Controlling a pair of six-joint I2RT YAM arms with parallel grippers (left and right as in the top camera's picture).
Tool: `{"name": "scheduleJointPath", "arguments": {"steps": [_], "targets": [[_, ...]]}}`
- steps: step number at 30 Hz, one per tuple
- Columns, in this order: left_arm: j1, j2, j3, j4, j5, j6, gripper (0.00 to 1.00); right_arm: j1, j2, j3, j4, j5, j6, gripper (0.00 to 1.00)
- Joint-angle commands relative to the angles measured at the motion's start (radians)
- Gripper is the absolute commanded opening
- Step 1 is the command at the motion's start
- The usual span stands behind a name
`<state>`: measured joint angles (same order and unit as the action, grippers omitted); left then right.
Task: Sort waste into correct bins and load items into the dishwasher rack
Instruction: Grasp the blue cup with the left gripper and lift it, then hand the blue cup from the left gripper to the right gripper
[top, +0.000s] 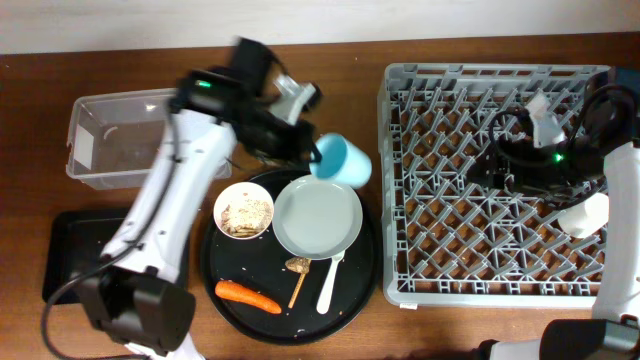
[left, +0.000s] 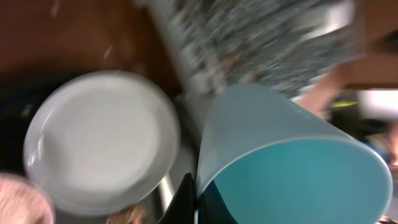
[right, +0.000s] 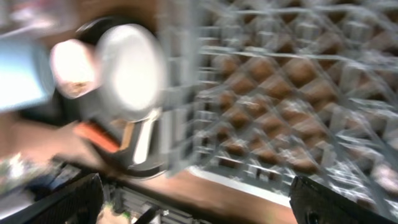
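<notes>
My left gripper (top: 312, 152) is shut on the rim of the light-blue cup (top: 343, 160), held tilted above the round black tray's far edge; the cup fills the left wrist view (left: 292, 155) with my fingertips (left: 198, 202) pinching its wall. The pale plate (top: 318, 217), the white bowl (top: 244, 211) with beige scraps, the carrot (top: 248, 295), a brown lump with a wooden stick (top: 297, 268) and the white utensil (top: 330, 283) lie on the tray. My right gripper (top: 500, 160) is open over the grey rack (top: 400, 180), its fingers wide apart in the blurred right wrist view (right: 199, 199).
The clear tub (top: 110, 135) stands at the back left and the shallow black tray (top: 70, 255) at the front left. The round black tray (top: 215, 280) lies just left of the rack.
</notes>
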<state>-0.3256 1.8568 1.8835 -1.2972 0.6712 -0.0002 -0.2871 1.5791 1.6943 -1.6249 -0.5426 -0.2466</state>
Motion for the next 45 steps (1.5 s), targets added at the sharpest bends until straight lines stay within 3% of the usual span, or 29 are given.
{"name": "scheduleJointPath", "arguments": {"steps": [1,4,9,17,26,32,45], "targets": [[0.095,-0.026,0.019,0.028,0.533,0.140,0.00,0.006,-0.011,0.008,-0.041,-0.388,-0.298,0.98],[0.111,-0.026,0.019,0.034,0.724,0.199,0.00,0.029,-0.011,0.008,-0.061,-0.535,-0.402,0.99],[0.098,-0.026,0.019,0.071,0.834,0.200,0.00,0.129,-0.008,0.008,-0.016,-0.663,-0.404,0.98],[0.070,-0.026,0.019,0.081,0.816,0.200,0.00,0.274,-0.008,0.008,0.098,-0.824,-0.404,0.99],[0.057,-0.026,0.018,0.078,0.719,0.200,0.00,0.288,-0.008,0.008,0.175,-1.007,-0.404,0.98],[0.035,-0.026,0.018,0.086,0.691,0.200,0.00,0.288,-0.008,0.008,0.175,-1.009,-0.404,0.88],[0.035,-0.026,0.018,0.147,0.700,0.165,0.00,0.328,-0.008,0.008,0.175,-0.986,-0.404,0.81]]}}
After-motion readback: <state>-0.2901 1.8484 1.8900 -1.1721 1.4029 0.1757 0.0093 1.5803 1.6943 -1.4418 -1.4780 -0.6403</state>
